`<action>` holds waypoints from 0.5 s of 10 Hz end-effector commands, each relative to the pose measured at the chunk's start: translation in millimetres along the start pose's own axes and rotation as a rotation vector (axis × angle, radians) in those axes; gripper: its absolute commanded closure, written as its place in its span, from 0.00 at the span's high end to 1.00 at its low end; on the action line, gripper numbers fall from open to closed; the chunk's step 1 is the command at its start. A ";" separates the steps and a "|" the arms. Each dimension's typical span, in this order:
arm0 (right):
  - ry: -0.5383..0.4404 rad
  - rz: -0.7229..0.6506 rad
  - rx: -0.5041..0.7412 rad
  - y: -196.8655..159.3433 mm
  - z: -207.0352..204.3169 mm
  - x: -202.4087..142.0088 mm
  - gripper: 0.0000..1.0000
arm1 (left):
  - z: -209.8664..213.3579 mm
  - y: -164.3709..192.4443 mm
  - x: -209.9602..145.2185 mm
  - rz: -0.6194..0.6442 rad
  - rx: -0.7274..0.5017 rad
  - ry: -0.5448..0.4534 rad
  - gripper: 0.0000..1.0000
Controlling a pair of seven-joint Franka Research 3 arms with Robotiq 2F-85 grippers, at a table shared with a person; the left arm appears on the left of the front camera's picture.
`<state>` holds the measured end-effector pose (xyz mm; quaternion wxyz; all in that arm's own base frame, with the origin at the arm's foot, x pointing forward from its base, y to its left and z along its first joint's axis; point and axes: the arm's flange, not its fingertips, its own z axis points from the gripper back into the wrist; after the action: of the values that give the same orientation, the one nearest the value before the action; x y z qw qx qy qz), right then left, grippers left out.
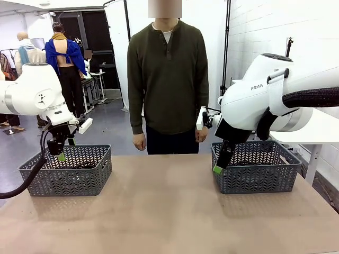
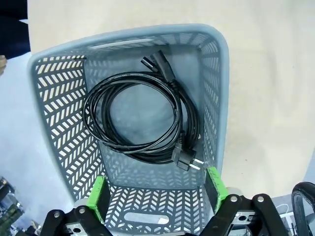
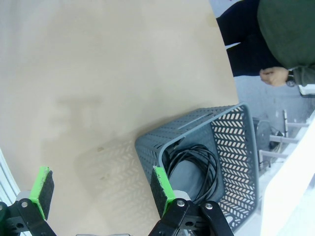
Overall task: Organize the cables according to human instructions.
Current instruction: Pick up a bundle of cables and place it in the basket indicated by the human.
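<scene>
Taking the tan table (image 1: 169, 211) as the landmark: two grey plastic baskets with herringbone-slotted walls stand on its far half, the left basket (image 1: 66, 172) near the left edge and the right basket (image 1: 257, 168) near the right edge.

In the left wrist view, a thin black cable (image 2: 140, 115) lies on the floor of the left basket (image 2: 216, 98) as a round coil of several loose loops. One end carries a chunky black plug (image 2: 186, 160) with metal pins, resting by a side wall; the other end has a smaller black connector (image 2: 158, 63) near the far wall.

The left gripper (image 1: 60, 153) hangs just above that basket's rim, its green-padded fingers (image 2: 97, 196) spread wide with nothing between them.

The right gripper (image 1: 220, 164) sits at the near left corner of the right basket, jaws also wide apart and empty (one green pad (image 3: 160, 189) over the basket's edge, the other over bare table). Inside the right basket (image 3: 241, 147) lies another coiled black cable (image 3: 197, 164), partly hidden by the wall.

The human (image 1: 168, 79), in a dark olive shirt, stands behind the table's far edge, arms down, one hand (image 3: 274, 76) loosely curled.
</scene>
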<state>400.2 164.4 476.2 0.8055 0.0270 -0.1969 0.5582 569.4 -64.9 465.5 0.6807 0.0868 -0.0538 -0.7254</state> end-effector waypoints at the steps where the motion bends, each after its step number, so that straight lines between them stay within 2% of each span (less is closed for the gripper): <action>1: 0.005 -0.007 -0.009 0.6 -1.3 0.4 1.00 | -0.3 0.2 0.1 -0.003 0.008 0.005 1.00; 5: 0.005 -0.007 -0.009 0.6 -1.3 0.4 1.00 | -0.3 0.2 0.1 -0.003 0.008 0.005 1.00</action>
<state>400.2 164.4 476.2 0.8055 0.0270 -0.1969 0.5582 569.3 -66.1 465.6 0.6798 0.0872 -0.0537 -0.7263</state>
